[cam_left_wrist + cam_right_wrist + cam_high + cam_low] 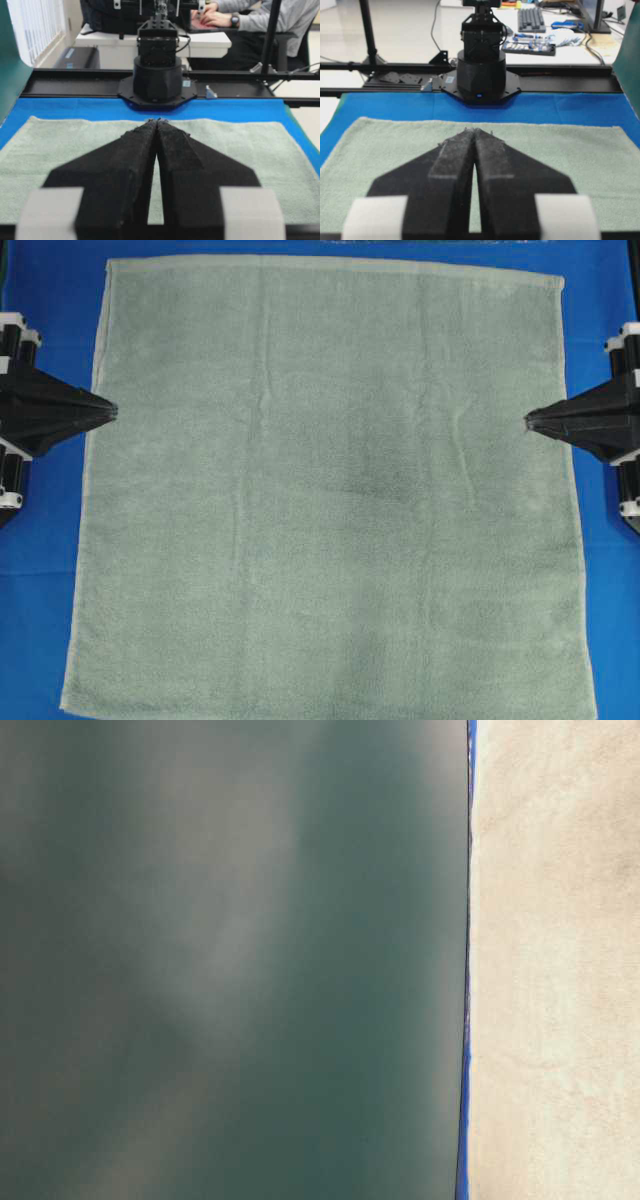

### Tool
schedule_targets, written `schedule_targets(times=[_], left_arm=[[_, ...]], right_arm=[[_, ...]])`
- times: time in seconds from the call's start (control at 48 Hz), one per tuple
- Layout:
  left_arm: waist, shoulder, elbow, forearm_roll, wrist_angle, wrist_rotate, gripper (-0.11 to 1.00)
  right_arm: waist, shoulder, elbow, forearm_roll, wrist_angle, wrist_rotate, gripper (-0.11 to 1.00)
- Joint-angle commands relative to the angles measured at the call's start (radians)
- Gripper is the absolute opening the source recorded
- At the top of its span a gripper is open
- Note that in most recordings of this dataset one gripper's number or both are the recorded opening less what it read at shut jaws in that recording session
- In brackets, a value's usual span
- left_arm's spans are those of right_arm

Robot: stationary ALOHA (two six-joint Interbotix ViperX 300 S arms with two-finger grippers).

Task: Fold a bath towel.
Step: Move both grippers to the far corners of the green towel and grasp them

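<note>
The bath towel [330, 490] lies spread flat on the blue surface, filling most of the overhead view; it also shows in the left wrist view [240, 150] and the right wrist view [570, 160]. My left gripper [112, 410] is shut and empty, its tips at the towel's left edge about mid-height. In its wrist view [158, 121] the tips meet above the towel. My right gripper [530, 421] is shut and empty, its tips just over the towel's right edge. In its wrist view [475, 131] the tips meet above the towel.
The blue cloth surface [45, 300] shows around the towel on three sides. Each wrist view shows the opposite arm's black base [157, 75] [481, 70] beyond the towel. The table-level view is blurred, showing a thin blue edge [466, 970] between a dark grey-green area and a beige one.
</note>
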Motion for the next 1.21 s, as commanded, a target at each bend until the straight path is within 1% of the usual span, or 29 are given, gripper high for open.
schedule_targets(times=[0.0, 0.063, 0.083, 0.208, 0.292, 0.313, 0.417, 0.521, 0.584, 0.646, 0.688, 0.771, 0.792, 0.834, 0.896, 0.917, 0.938, 1.0, 1.042, 1.125, 1.188], left_arm=[[-0.009, 0.018, -0.06, -0.003, 0.1, -0.026, 0.0], [-0.008, 0.029, -0.106, -0.003, 0.199, -0.04, 0.0], [-0.005, 0.035, -0.133, -0.002, 0.253, -0.04, 0.0], [0.04, 0.067, -0.233, 0.003, 0.472, -0.031, 0.0], [0.095, 0.094, -0.298, 0.005, 0.623, -0.028, 0.0], [0.107, 0.101, -0.313, 0.005, 0.655, -0.028, 0.0], [0.175, 0.155, -0.385, 0.011, 0.788, -0.02, 0.0], [0.249, 0.232, -0.463, 0.012, 0.905, 0.031, 0.01], [0.293, 0.279, -0.5, 0.012, 0.956, 0.066, 0.02], [0.341, 0.327, -0.531, 0.012, 1.0, 0.106, 0.13], [0.385, 0.367, -0.549, 0.012, 1.029, 0.15, 0.24], [0.46, 0.431, -0.581, 0.012, 1.066, 0.224, 0.51], [0.477, 0.446, -0.591, 0.012, 1.069, 0.232, 0.57], [0.514, 0.476, -0.606, 0.014, 1.074, 0.238, 0.69], [0.565, 0.518, -0.627, 0.023, 1.072, 0.253, 0.82], [0.58, 0.531, -0.635, 0.025, 1.072, 0.262, 0.85], [0.601, 0.552, -0.638, 0.025, 1.071, 0.285, 0.86], [0.646, 0.594, -0.641, 0.02, 1.06, 0.348, 0.84], [0.675, 0.621, -0.64, 0.014, 1.046, 0.376, 0.83], [0.726, 0.678, -0.637, 0.002, 1.011, 0.434, 0.83], [0.761, 0.729, -0.635, 0.0, 0.968, 0.465, 0.83]], right_arm=[[-0.008, 0.008, -0.029, 0.002, 0.005, 0.002, 0.0], [-0.017, 0.012, -0.061, 0.002, 0.074, 0.002, 0.0], [-0.025, 0.012, -0.084, 0.002, 0.13, 0.002, 0.0], [-0.092, 0.029, -0.202, 0.002, 0.414, 0.002, 0.0], [-0.149, 0.054, -0.272, 0.002, 0.58, 0.002, 0.0], [-0.173, 0.064, -0.296, 0.002, 0.635, 0.0, 0.0], [-0.268, 0.112, -0.374, 0.0, 0.807, -0.009, 0.0], [-0.357, 0.179, -0.442, -0.003, 0.954, -0.026, 0.01], [-0.41, 0.236, -0.479, -0.011, 1.032, -0.052, 0.03], [-0.448, 0.288, -0.505, -0.02, 1.075, -0.086, 0.18], [-0.485, 0.333, -0.523, -0.025, 1.097, -0.123, 0.33], [-0.551, 0.408, -0.551, -0.023, 1.111, -0.192, 0.57], [-0.571, 0.428, -0.558, -0.021, 1.115, -0.209, 0.61], [-0.611, 0.468, -0.578, -0.012, 1.127, -0.242, 0.62], [-0.667, 0.528, -0.611, 0.011, 1.143, -0.293, 0.55], [-0.687, 0.549, -0.621, 0.02, 1.146, -0.31, 0.54], [-0.715, 0.577, -0.64, 0.037, 1.15, -0.337, 0.53], [-0.767, 0.637, -0.67, 0.083, 1.16, -0.402, 0.53], [-0.799, 0.675, -0.687, 0.118, 1.163, -0.451, 0.54], [-0.85, 0.75, -0.716, 0.209, 1.167, -0.554, 0.55], [-0.888, 0.808, -0.73, 0.273, 1.166, -0.635, 0.55]])
